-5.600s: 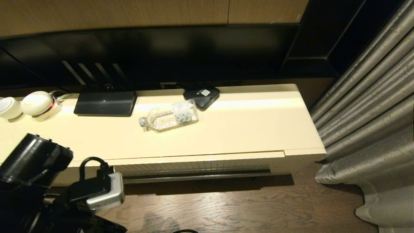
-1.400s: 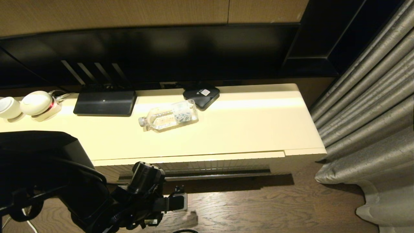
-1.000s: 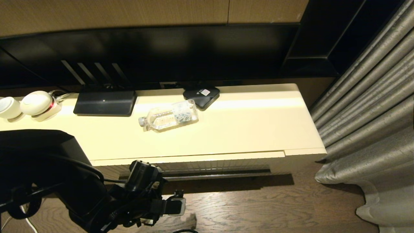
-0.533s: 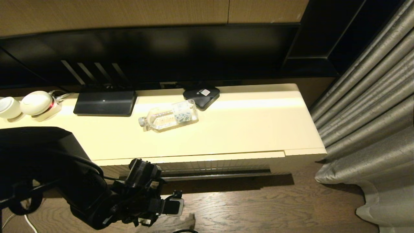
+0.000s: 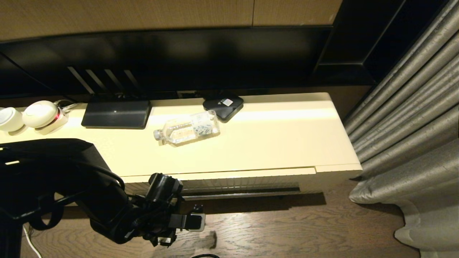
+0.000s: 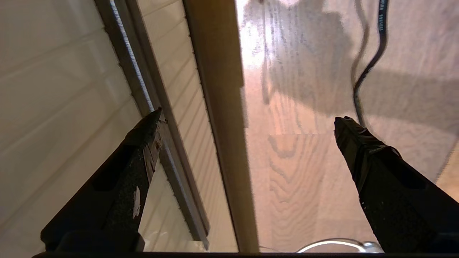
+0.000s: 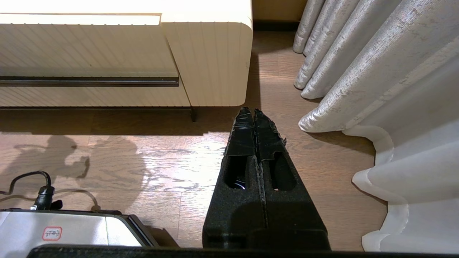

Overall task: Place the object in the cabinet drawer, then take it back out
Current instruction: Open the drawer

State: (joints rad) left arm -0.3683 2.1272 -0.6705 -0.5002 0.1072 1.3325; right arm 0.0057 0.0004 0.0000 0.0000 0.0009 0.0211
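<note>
The left gripper (image 6: 247, 120) is hanging low in front of the cabinet drawer (image 5: 233, 182), its 2 fingers (image 6: 136, 154) spread wide and holding nothing — one fingertip is lying just beside the dark slot handle (image 6: 143, 93); whether it touches, I cannot tell. The water bottle (image 5: 187, 128) is lying on its side on the cabinet top (image 5: 279, 139), near a black box (image 5: 223, 105). The right gripper (image 7: 254, 114) is sitting parked over the wooden floor (image 7: 172, 157) — fingers pressed together, empty.

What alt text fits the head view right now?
A clear bottle lies on its side on a long cream cabinet whose drawer is shut. The left gripper hangs low over the wood floor before it.
</note>
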